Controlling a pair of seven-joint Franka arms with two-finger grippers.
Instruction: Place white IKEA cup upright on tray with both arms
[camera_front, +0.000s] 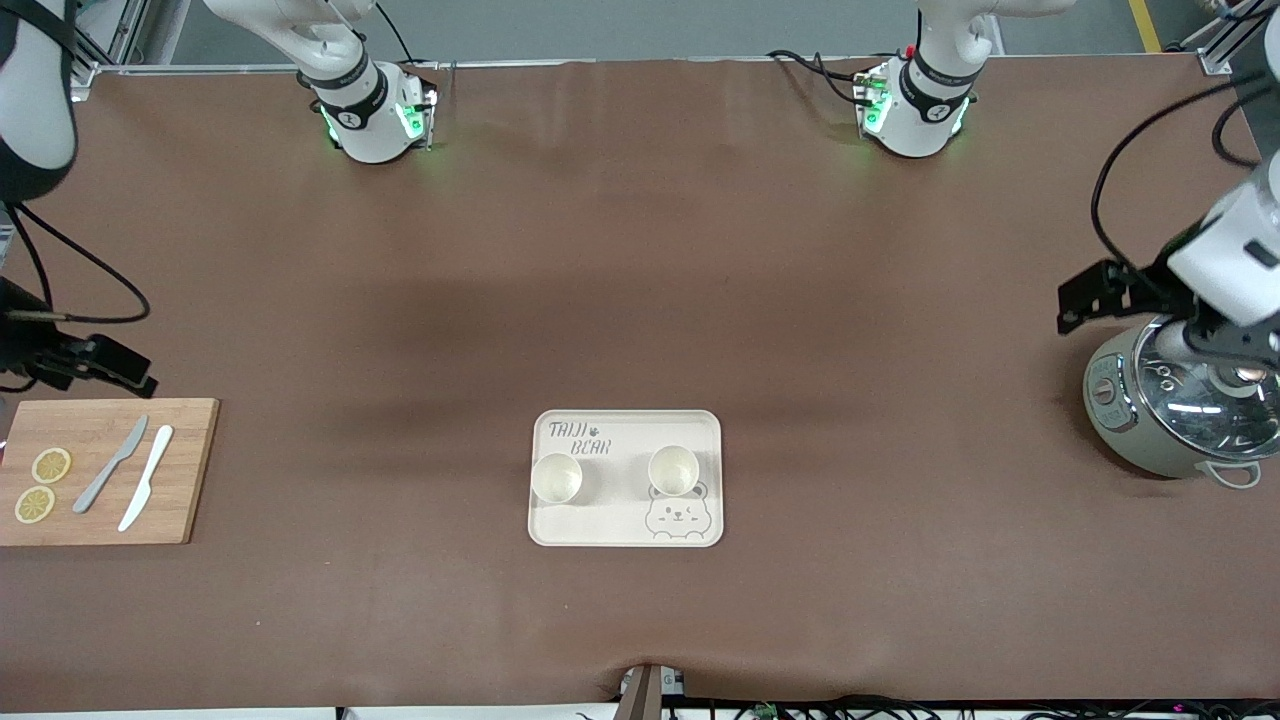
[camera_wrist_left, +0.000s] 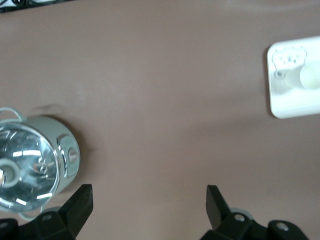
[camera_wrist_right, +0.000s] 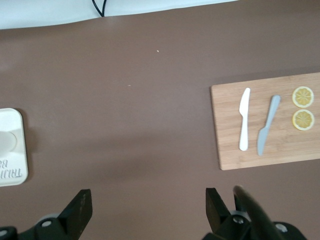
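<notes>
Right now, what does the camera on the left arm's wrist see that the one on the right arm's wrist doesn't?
Only the left wrist view shows the rice cooker with its shiny glass lid, and the tray's bear-face end.

Only the right wrist view shows the wooden cutting board carrying a white knife, a grey knife and two lemon slices, plus the tray's lettered end.

Both show brown tabletop, part of the cream tray, and that arm's own open hand: the left hand and the right hand.

Matt brown table cover (camera_front: 640, 250), wooden cutting board (camera_front: 190, 470), glossy cooker lid (camera_front: 1215, 395)
</notes>
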